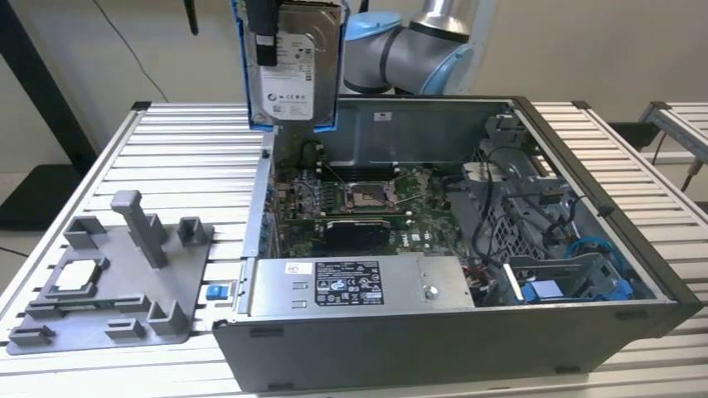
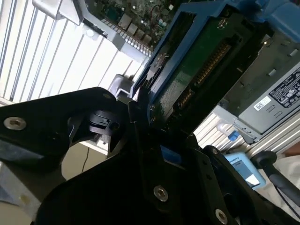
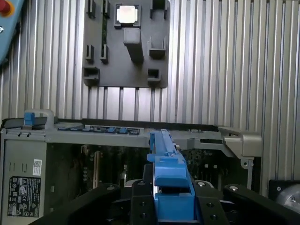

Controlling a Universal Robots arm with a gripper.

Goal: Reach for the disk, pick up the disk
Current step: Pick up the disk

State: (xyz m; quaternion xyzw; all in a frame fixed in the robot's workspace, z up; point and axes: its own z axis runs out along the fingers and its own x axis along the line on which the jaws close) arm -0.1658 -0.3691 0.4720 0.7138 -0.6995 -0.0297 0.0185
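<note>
The disk point(image 1: 297, 70) is hanging above the open computer case point(image 1: 443, 340), with the gripper point(image 3: 172, 201) squeezing it tight; the exterior view is cutting off the disk's top.

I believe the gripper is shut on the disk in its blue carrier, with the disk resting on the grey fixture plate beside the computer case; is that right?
Not quite: the gripper is shut on the disk, but the disk is not on the grey fixture plate. The exterior view shows it held upright in the air above the open computer case.
</note>
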